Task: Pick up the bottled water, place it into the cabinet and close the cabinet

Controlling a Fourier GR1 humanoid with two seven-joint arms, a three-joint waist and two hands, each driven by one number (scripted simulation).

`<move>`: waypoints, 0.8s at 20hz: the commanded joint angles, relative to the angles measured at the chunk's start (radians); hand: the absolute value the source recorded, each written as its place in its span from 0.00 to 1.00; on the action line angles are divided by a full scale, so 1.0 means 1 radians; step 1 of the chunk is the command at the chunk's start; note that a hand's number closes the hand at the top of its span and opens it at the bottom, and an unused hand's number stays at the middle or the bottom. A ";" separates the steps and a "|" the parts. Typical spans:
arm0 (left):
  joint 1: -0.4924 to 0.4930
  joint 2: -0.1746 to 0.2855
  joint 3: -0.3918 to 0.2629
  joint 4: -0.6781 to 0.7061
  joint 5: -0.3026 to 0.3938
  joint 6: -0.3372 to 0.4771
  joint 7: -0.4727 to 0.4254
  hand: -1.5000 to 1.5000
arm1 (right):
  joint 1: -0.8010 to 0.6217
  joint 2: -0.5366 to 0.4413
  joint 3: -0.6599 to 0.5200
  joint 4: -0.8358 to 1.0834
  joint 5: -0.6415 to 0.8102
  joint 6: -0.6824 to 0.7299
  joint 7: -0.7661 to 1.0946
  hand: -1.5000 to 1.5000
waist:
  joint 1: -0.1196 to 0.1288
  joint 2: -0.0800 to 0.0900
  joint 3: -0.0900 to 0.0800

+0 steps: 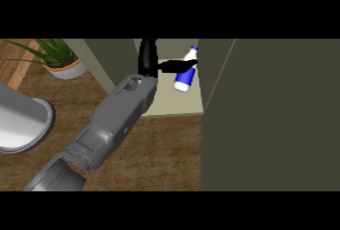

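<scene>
The bottled water (185, 77), white with a blue cap and blue label, leans tilted on the pale shelf (174, 105) inside the open cabinet. My left hand (148, 57) reaches into the cabinet just left of the bottle. Its fingers point straight toward the back, and its thumb (174, 66) sticks out to the right, with the tip touching the bottle's upper part. No fingers curl round the bottle. The grey forearm (116, 121) runs in from the lower left. My right hand does not show.
The cabinet's dark olive door (272, 117) stands open and fills the right side. A potted plant (58, 57) sits at the back left. A large shiny metal vessel (20, 121) lies at the left edge on the wooden counter (166, 148).
</scene>
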 commanded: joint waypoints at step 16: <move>0.091 -0.007 0.015 -0.228 0.113 -0.239 -0.056 0.00 | 0.035 0.000 -0.024 -0.100 -0.059 0.005 0.049 0.00 | 0.040 -0.022 0.000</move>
